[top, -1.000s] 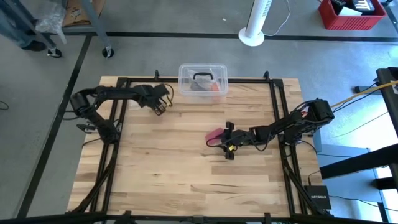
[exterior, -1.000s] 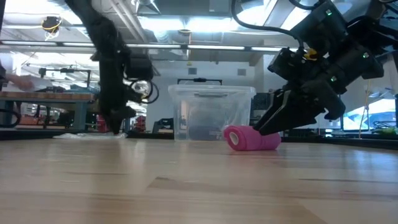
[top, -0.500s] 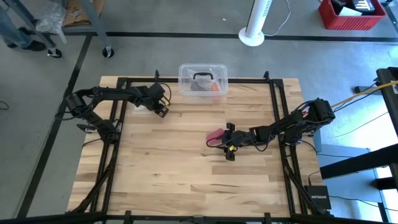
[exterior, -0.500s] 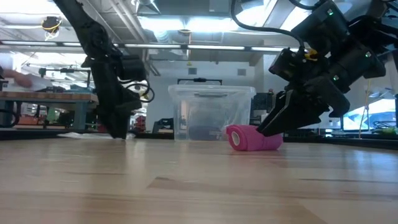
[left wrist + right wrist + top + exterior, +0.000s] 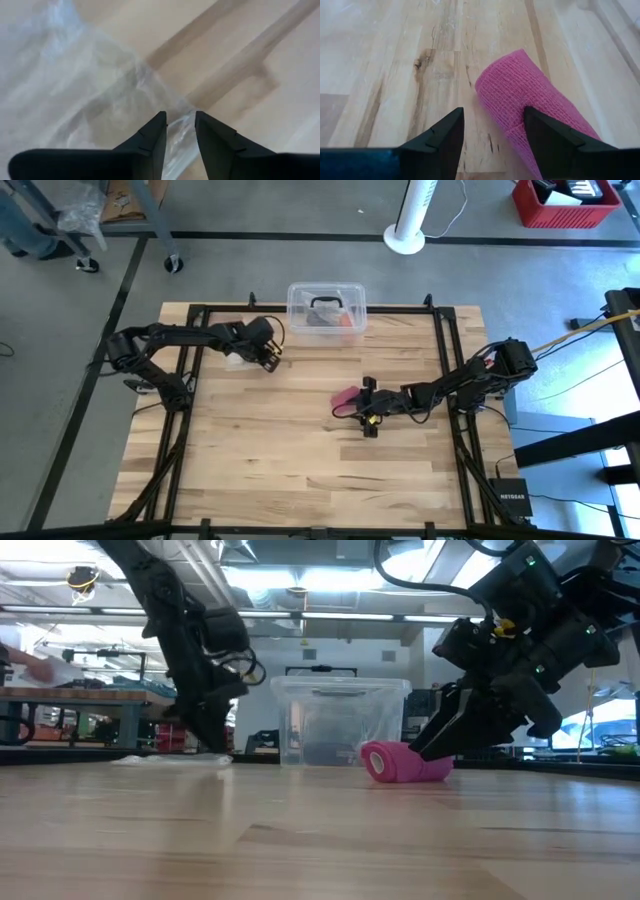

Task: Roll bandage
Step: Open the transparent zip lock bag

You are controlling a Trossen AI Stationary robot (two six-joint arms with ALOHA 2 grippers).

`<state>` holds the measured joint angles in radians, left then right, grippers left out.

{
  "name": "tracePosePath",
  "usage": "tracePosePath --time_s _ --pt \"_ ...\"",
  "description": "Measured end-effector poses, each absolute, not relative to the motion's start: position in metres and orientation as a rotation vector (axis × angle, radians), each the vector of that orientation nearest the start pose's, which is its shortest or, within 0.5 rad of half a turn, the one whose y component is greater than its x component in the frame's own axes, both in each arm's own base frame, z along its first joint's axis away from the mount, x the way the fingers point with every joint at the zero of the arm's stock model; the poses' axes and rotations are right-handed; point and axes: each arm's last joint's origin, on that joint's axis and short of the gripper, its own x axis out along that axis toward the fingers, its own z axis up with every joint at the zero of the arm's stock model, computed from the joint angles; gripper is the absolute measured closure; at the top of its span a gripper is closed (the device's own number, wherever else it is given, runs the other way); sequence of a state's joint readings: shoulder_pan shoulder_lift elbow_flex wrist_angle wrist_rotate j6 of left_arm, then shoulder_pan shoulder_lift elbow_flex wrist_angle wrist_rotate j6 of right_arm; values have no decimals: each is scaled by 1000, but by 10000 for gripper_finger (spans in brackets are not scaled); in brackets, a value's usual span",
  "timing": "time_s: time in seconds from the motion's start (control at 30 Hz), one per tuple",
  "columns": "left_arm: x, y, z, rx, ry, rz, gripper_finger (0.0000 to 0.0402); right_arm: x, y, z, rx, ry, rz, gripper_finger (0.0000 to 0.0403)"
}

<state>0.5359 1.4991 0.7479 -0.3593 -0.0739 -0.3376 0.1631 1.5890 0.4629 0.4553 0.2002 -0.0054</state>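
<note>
place: workshop | cues: concrete floor (image 5: 300,265); workbenches (image 5: 70,705); ceiling strip lights (image 5: 330,580)

The left arm reaches along the table's far edge toward the far-left part, its left gripper (image 5: 268,356) pointing down at the surface, fingers (image 5: 150,137) close together with a narrow gap. The right arm stretches low from the right edge toward the centre; the right gripper (image 5: 362,406) lies near the surface, fingers (image 5: 442,137) spread apart.
</note>
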Motion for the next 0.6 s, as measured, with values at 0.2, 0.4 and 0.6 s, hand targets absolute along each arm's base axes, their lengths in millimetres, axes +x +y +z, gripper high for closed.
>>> tracePosePath --time_s 0.2,0.4,0.6 --pt "232 131 160 -529 991 713 313 257 36 113 -130 656 -40 194" --pt "238 123 154 -481 1034 664 287 257 36 113 -128 656 -41 194" --pt "236 113 151 -342 1146 577 246 257 36 112 -129 660 -41 194"
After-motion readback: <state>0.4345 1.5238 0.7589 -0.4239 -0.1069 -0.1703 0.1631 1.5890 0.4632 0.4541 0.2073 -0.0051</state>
